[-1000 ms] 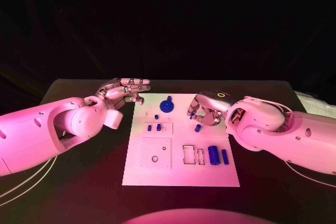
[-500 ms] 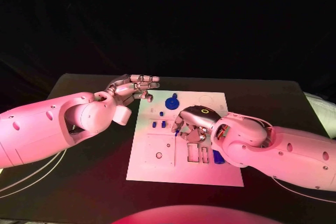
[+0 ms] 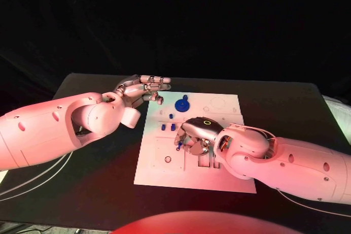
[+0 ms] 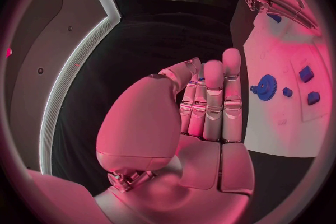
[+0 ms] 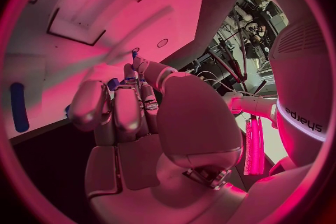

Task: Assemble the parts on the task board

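Lying flat in the middle of the matte black table: flat white rectangular task board, long axis running away from the robot, near half partly covered by the right arm.
Hovering over the board's middle: silver many-fingered right hand, fingers curling inward, pinching a small blue peg-like part; peg's lower end hidden, long axis slanting, tip pointing toward the board's left side.
Showing in the right wrist view: same fingers bunching around a blue tip, grip partly hidden.
Hanging at the board's far-left corner: silver left hand, fingers straight, pressing together, holding nothing.
Sitting near the board's far end: blue toothed gear-shaped disc.
Standing just nearer: two small blue blocks.
Lying on the board in the right wrist view: long blue bar.
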Controlling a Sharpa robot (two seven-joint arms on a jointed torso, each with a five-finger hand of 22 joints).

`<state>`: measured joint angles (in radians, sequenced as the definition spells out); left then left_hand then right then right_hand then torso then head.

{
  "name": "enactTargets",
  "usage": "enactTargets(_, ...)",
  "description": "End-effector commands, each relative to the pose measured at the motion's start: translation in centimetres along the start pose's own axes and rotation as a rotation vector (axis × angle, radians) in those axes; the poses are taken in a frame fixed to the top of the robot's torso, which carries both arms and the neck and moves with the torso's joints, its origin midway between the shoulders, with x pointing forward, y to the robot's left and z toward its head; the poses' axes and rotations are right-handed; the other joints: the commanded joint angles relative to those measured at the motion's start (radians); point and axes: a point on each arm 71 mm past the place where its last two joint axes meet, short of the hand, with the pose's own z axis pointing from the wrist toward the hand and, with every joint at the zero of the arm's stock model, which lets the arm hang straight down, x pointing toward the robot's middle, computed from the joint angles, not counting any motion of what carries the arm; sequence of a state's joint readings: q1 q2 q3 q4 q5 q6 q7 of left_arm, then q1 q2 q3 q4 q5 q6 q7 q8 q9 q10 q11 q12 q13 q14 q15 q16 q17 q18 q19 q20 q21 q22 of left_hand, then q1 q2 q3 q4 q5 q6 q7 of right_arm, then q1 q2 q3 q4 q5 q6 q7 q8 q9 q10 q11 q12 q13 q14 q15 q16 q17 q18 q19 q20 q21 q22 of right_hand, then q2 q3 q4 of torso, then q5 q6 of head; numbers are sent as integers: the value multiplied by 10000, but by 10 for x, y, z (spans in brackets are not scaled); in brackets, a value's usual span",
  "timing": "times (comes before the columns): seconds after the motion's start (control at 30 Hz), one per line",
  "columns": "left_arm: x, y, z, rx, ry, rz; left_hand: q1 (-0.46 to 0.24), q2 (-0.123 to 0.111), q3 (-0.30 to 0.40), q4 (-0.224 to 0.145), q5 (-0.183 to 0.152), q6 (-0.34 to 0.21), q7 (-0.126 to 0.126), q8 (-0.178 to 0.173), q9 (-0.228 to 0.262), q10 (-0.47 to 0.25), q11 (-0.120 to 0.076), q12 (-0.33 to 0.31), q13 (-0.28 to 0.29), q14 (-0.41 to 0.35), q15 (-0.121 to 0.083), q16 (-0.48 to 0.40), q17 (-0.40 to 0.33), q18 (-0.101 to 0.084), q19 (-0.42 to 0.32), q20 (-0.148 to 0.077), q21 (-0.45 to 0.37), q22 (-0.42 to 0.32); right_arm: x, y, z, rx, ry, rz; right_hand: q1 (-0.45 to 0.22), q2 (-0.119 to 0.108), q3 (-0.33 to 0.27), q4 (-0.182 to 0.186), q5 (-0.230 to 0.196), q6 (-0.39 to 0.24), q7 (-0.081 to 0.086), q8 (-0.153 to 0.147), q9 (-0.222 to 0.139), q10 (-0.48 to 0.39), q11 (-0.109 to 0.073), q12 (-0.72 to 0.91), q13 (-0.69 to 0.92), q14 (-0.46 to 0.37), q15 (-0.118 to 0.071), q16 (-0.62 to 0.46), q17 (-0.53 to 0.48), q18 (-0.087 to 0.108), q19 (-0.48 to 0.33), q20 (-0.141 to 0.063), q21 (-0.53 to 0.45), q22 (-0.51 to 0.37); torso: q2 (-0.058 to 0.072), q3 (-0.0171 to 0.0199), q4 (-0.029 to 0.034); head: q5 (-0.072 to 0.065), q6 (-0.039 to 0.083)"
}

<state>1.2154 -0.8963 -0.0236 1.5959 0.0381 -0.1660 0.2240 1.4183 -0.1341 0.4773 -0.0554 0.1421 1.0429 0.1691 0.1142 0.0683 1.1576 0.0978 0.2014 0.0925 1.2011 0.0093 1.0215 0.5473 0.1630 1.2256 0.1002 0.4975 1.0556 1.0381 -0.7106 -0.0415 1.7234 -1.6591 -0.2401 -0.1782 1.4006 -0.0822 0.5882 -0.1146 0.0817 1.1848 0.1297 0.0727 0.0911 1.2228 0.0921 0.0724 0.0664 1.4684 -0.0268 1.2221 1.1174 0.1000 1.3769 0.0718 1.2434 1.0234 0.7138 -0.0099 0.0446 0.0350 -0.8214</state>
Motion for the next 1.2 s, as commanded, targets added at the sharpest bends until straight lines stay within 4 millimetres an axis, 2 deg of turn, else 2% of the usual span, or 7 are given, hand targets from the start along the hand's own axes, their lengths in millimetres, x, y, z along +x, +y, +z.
enactTargets(0.03, 3, 0, 0, 29, 270, 8, 28, 99, -16, -70, 31, 14, 62, 4, -11, -57, -5, 49, 16, -55, -13, -42, -9, 184, -68, 27, -51, -16, 4, 2, 1, -116, 268, -175, 31, 82, 69, 7, 36, -33, 48, -52, 11, 347, -275, 41, 30, 340, 29, 57, -15, 60, 43, 28, 34, -12, 5, 0, 3, 13, -22)
enactTargets(0.53, 3, 0, 0, 3, 279, 22, 26, 103, -22, -75, 26, 8, 68, 2, -12, -70, 1, 57, 17, -73, -9, -59, -44, 183, -74, 29, -54, -16, 8, 2, 4, 4, 600, -420, 3, 76, 70, 9, 39, -39, 56, -53, 11, 342, -268, 34, 30, 339, 34, 56, -19, 60, 41, 30, 33, -14, -1, -4, 0, 61, -78)
enactTargets(0.73, 3, 0, 0, -12, 276, 28, 26, 103, -22, -75, 26, 8, 68, 2, -12, -70, 1, 57, 17, -73, -9, -59, -44, 183, -74, 29, -54, -16, 11, 2, 5, 94, 952, -526, -282, -68, -115, 65, 147, -82, 77, -59, 15, 260, -251, -34, 26, 330, 67, 65, -34, 65, 14, 56, 12, -44, 0, -4, 3, 68, -98)
enactTargets(0.9, 2, 0, -1, -75, 259, 36, 25, 115, -28, -84, 23, -4, 78, -3, -13, -92, 9, 68, 17, -92, -3, -72, -71, 181, -84, 33, -59, -16, 10, 1, 6, 52, 704, -386, -612, -254, -347, 164, 545, -769, 285, -128, -144, -575, -24, -129, -53, 299, 242, 28, -124, 66, -43, 198, -55, -139, -2, -4, -1, 69, -111)
enactTargets(0.97, 2, 0, -1, -113, 260, 37, 22, 120, -32, -90, 23, -19, 90, -9, -16, -113, 18, 73, 16, -105, 2, -80, -92, 180, -91, 36, -62, -16, 10, 0, 6, 49, 659, -340, -704, -315, -447, 196, 585, -847, 320, -101, -164, -894, 51, -121, -57, 287, 296, 20, -154, 76, -65, 266, -85, -184, -5, 4, 4, 79, -108)
enactTargets(1.13, 2, 1, -1, -191, 240, 44, -30, 136, -61, -84, 21, -77, 134, -32, -22, -192, 53, 93, 11, -141, 32, -94, -139, 173, -118, 56, -79, -19, 9, -1, 6, 55, 493, -268, -796, -397, -646, 227, 609, -961, 389, -103, -191, -1392, 147, -110, -58, 258, 379, -8, -225, 114, -135, 346, -185, -336, -10, -5, 4, 79, -113)
enactTargets(1.2, 1, 1, -1, -211, 230, 49, -41, 137, -67, -83, 21, -90, 143, -37, -23, -210, 62, 96, 10, -147, 37, -94, -145, 171, -124, 60, -83, -20, 8, -1, 6, 57, 395, -244, -794, -456, -775, 206, 612, -1233, 436, -128, -243, -1750, 207, -103, -54, 264, 430, 49, -177, 145, -203, 380, -283, -481, -4, -2, -1, 77, -108)
